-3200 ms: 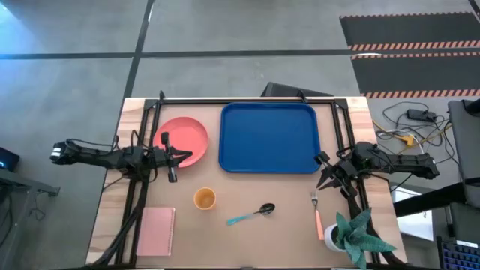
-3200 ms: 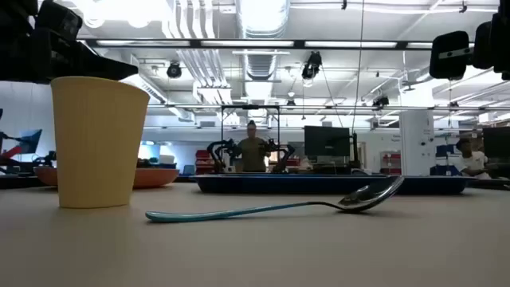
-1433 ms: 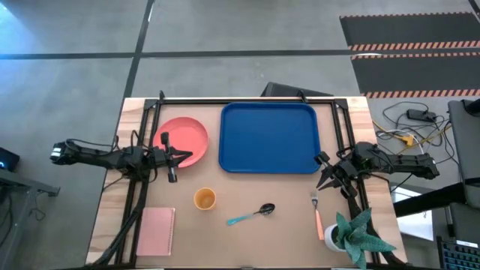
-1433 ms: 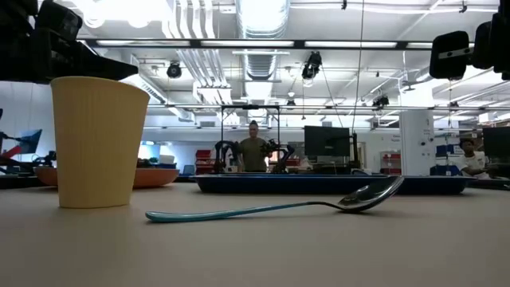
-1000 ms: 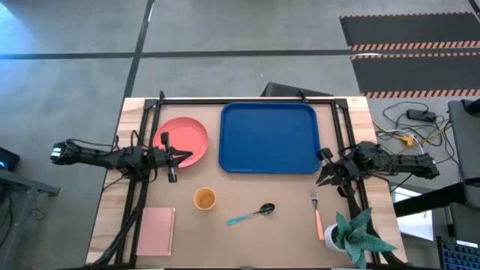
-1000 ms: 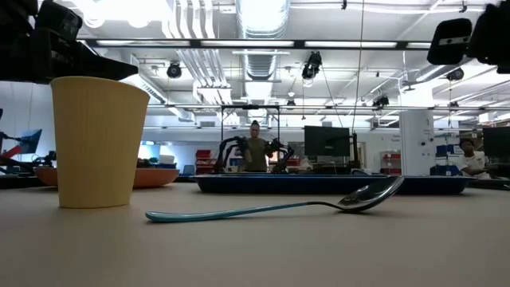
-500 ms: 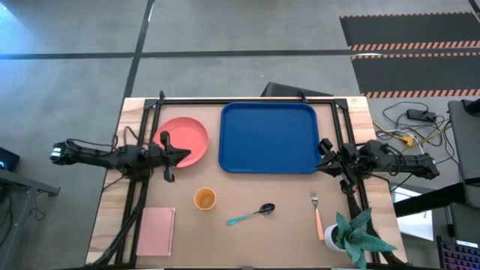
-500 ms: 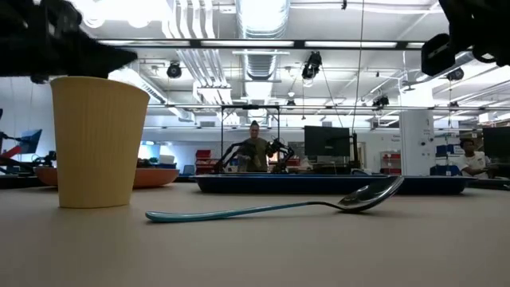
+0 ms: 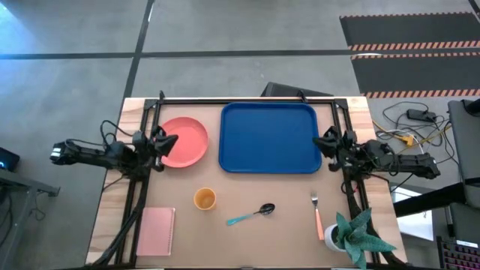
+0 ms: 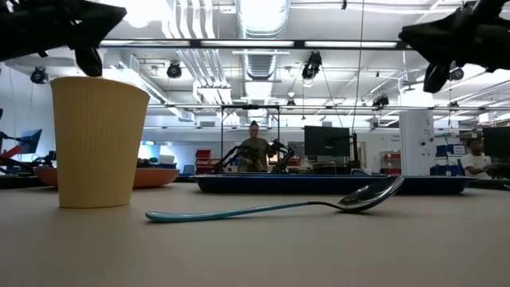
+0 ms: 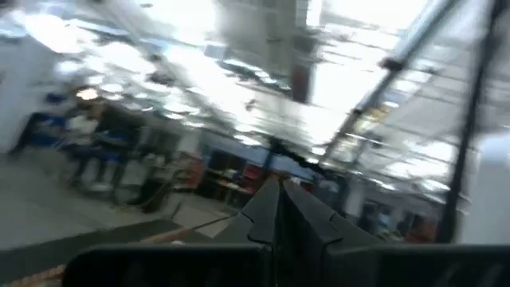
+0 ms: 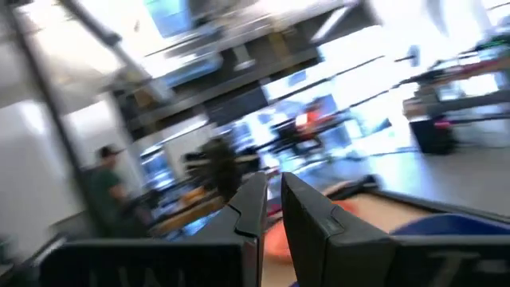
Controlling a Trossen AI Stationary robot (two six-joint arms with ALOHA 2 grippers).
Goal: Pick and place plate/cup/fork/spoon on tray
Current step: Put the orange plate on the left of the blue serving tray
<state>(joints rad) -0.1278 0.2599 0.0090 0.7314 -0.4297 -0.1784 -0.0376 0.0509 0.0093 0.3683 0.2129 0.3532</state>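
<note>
Left gripper (image 9: 169, 140) fingers pressed together over round coral-pink plastic plate (image 9: 186, 142), right gripper (image 9: 322, 142) fingers nearly together at deep-blue rectangular tray's (image 9: 270, 137) right rim, orange-yellow cup (image 9: 205, 199), blue-handled spoon (image 9: 252, 214), orange-handled fork (image 9: 317, 212) on table.

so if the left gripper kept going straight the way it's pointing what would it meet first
Probably the plate. In the high view the left gripper points toward table centre, its tips at the plate's near rim. Its height is unclear, so it might pass over the plate toward the tray.
</note>
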